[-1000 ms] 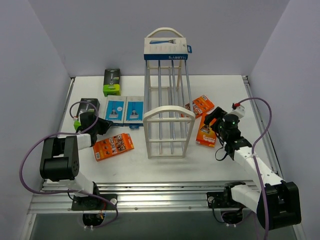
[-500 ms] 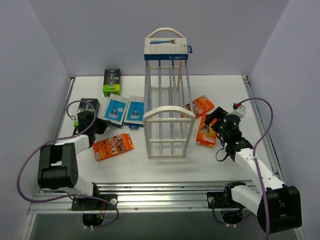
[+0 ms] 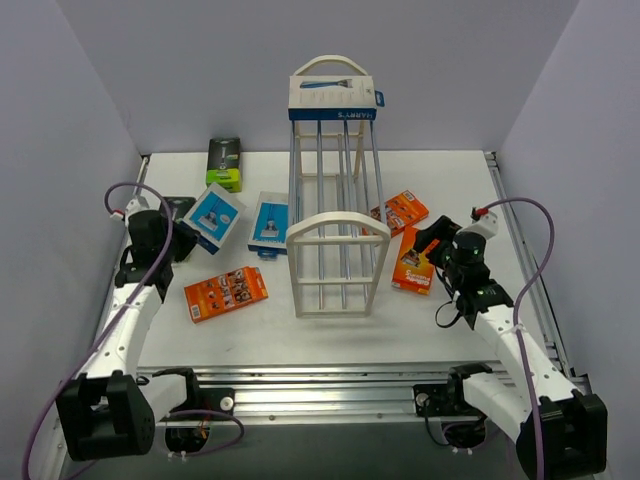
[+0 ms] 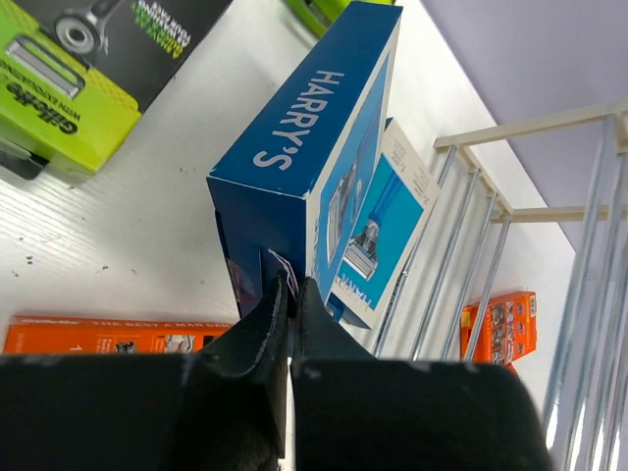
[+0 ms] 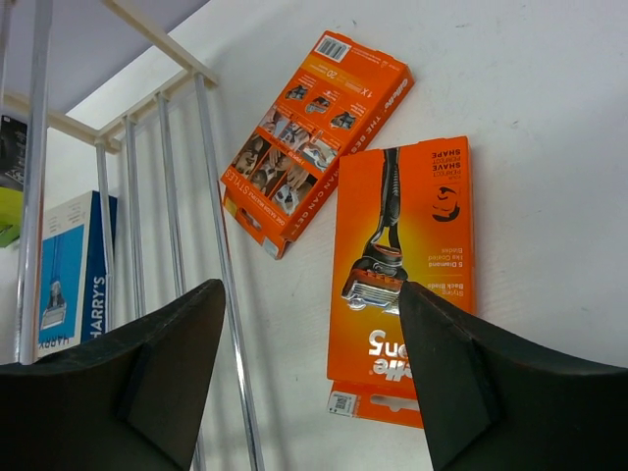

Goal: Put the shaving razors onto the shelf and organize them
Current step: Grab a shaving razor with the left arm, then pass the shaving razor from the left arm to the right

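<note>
My left gripper [image 3: 176,226] is shut on the hang tab of a blue-and-white HARRY'S box [image 3: 214,215] and holds it tilted off the table; in the left wrist view the gripper [image 4: 291,294] pinches the box [image 4: 304,147] at its near end. A second HARRY'S box [image 3: 270,222] lies beside the cream-white shelf [image 3: 335,275], and a third [image 3: 332,97] sits on the shelf's top. My right gripper [image 3: 432,246] is open and empty, hovering in the right wrist view [image 5: 309,289] over an orange box [image 5: 407,255] with another orange box [image 5: 314,132] beyond it.
A black-and-lime box [image 3: 224,163] stands at the back left, and another [image 4: 78,69] lies by the left arm. An orange box [image 3: 226,292] lies front left of the shelf. The shelf's thin bars [image 5: 221,265] stand close to the left of my right gripper.
My left gripper closed on the left HARRY'S box and raised it, swinging left and back so the box is tilted. The right gripper shifted slightly right.
</note>
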Robot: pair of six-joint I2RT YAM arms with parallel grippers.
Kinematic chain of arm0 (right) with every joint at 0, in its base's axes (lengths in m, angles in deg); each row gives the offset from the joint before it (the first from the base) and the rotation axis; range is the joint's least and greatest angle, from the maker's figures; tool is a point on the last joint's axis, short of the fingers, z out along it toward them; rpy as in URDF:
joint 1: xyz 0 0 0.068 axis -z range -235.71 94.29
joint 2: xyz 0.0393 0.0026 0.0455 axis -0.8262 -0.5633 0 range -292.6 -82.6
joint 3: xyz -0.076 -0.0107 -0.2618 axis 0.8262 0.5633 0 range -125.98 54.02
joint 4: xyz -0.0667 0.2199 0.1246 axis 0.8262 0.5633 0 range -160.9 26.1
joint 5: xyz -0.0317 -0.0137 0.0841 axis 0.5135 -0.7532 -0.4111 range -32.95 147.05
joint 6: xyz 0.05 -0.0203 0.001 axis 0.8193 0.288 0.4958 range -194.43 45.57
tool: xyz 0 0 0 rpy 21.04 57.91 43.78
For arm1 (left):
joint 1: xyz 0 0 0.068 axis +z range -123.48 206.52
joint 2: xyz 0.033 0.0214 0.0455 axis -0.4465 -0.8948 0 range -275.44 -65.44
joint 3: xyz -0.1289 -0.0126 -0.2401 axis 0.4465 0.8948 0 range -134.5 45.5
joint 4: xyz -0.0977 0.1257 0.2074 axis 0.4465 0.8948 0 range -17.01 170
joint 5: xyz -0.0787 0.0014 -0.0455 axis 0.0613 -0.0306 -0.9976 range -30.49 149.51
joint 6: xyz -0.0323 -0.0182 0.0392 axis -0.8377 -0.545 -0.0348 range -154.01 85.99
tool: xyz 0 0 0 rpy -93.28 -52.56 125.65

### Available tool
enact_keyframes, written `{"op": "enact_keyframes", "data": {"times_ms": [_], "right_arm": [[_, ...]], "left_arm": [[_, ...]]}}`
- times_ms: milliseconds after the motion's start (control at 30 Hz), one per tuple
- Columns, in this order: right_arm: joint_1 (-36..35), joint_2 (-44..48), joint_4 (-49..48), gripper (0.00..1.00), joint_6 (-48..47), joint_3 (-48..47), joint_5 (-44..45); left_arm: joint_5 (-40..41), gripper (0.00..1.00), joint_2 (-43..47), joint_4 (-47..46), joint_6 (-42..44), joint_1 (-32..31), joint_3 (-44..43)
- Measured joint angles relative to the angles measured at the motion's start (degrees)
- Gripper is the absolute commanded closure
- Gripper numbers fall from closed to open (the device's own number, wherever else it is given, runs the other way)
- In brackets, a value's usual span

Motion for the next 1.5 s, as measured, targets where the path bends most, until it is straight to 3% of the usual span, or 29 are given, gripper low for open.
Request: {"op": "enact_keyframes", "data": {"times_ms": [467, 733, 1033, 1500], "right_arm": [[-2.6, 4.9, 6.4, 0.37, -3.1, -8.6, -1.1], [-7.6, 5.8, 8.2, 0.37, -5.0, -16.5, -0.4], [-9.1, 3.4, 8.8, 0.36, -5.4, -27.6, -0.9], [-12.2, 1.8, 2.4, 0.26, -11.3, -34.7, -27.6]], "left_arm": [[1.2, 0.98, 9.8, 11.4, 2.3, 0.4, -7.2], [1.3, 0.98, 13.6, 13.0, -0.2, 0.5, -17.8], [0.6, 0.98, 14.2, 13.7, -2.4, 0.8, -21.2], [-2.2, 0.98, 11.6, 16.5, -7.4, 0.8, -28.8]]}}
